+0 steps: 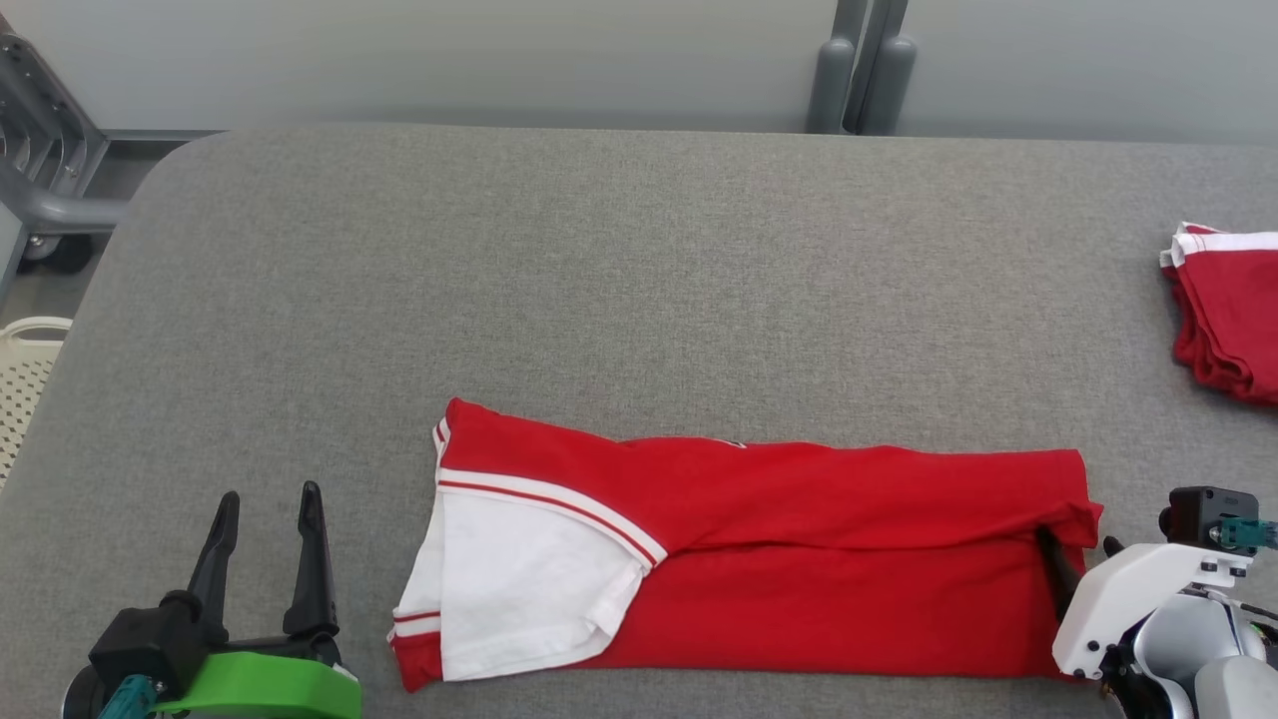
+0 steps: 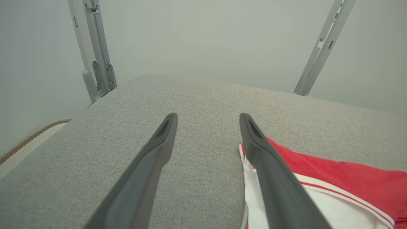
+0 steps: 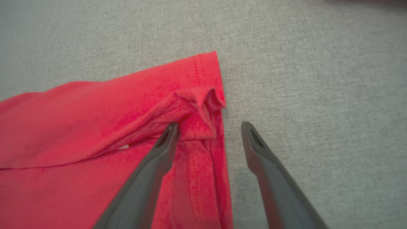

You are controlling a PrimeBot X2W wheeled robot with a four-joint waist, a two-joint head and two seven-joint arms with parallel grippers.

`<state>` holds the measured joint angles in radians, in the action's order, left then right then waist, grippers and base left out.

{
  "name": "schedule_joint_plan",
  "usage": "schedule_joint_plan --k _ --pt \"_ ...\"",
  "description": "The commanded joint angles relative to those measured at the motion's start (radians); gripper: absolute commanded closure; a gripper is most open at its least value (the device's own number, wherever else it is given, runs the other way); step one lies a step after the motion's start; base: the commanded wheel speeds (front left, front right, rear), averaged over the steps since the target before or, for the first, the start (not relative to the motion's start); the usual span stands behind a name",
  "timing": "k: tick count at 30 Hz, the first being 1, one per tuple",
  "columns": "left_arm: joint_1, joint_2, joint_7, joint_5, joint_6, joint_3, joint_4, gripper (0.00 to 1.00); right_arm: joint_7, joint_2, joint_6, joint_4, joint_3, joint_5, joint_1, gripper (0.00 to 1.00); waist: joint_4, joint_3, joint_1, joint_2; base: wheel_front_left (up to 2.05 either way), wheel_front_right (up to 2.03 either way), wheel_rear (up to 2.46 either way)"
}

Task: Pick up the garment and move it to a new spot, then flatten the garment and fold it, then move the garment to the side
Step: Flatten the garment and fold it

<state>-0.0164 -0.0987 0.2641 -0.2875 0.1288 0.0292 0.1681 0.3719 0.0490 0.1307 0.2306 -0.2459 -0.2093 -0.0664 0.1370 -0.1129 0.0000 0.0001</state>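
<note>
Closest in, the right end effector [image 3: 209, 125] stands wide with nothing in it, straddling the hem end of the red garment [image 3: 95, 127]. One finger [image 3: 151, 173] points into the gap between the folded layers, and the other lies over the bare grey desk [image 3: 318, 79]. The left end effector [image 1: 270, 494] is just as wide and empty, parked near the front left, apart from the cloth. From where I stand the folding step looks half done, since the garment already lies as a long band along the desk's near edge. The next move probably calls for closing on both hem layers together and carrying that end across toward the white sleeve [image 1: 509, 579]. Up close, the right wrist view gives the puckered hem corner and the open slit between layers. The head view gives the whole band and a second red stack [image 1: 1228, 310] far right. The left wrist view puts the sleeve end just beside its own finger.
</note>
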Motion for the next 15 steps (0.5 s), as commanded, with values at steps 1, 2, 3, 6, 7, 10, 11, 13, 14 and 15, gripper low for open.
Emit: schedule_joint_plan --k 1,2,3,6,7,10,11,13,14,15 --pt "0.013 0.003 0.000 0.008 0.002 0.000 0.000 0.00 0.004 0.003 0.000 0.005 -0.001 -0.003 -0.010 0.00 0.003 -0.004 0.0000 -0.0001 0.00 0.00 0.00" --pt "0.014 0.003 0.000 0.008 0.002 -0.001 0.000 0.00 0.013 0.003 0.000 0.012 0.001 -0.004 -0.011 0.00 0.004 -0.006 0.0000 -0.0001 0.00 0.00 0.00" --pt "0.016 0.003 0.000 0.008 0.002 -0.002 -0.001 0.00 0.017 0.003 0.000 0.017 0.003 -0.005 -0.013 0.00 0.005 -0.008 0.0000 -0.0001 0.00 0.00 0.00" --pt "0.021 -0.001 0.000 0.003 0.002 -0.007 -0.001 0.00 0.037 0.003 0.000 0.040 0.002 -0.009 -0.018 0.00 0.009 -0.014 0.0000 -0.0001 0.00 0.00 0.00" --pt "0.022 -0.003 0.000 0.002 0.002 -0.010 -0.001 0.00 0.040 0.003 0.000 0.048 0.002 -0.007 -0.021 0.00 0.010 -0.017 0.0000 -0.0001 0.00 0.00 0.00" --pt "0.025 -0.007 0.000 -0.003 0.002 -0.017 0.002 0.00 0.062 0.001 0.000 0.079 0.010 -0.007 -0.028 0.00 0.013 -0.021 0.0000 -0.0001 0.00 0.00 0.00" --pt "0.025 -0.008 0.000 -0.005 0.002 -0.020 0.003 0.00 0.068 0.000 0.000 0.087 0.010 -0.008 -0.032 0.20 0.015 -0.022 0.0000 -0.0001 0.00 0.00 0.00" --pt "0.025 -0.010 0.000 -0.008 0.002 -0.025 0.006 0.00 0.082 0.000 0.000 0.103 0.012 -0.011 -0.034 0.69 0.017 -0.022 0.0000 -0.0001 0.00 0.00 0.00" --pt "0.025 -0.011 0.000 -0.010 0.002 -0.028 0.007 0.00 0.089 -0.001 0.000 0.109 0.014 -0.007 -0.036 0.80 0.019 -0.021 0.0000 -0.0001 0.00 0.00 0.00" --pt "0.025 -0.012 0.000 -0.010 0.002 -0.032 0.009 0.00 0.097 -0.001 0.000 0.114 0.014 -0.004 -0.036 0.93 0.021 -0.020 0.0000 -0.0001 0.00 0.00 0.00"
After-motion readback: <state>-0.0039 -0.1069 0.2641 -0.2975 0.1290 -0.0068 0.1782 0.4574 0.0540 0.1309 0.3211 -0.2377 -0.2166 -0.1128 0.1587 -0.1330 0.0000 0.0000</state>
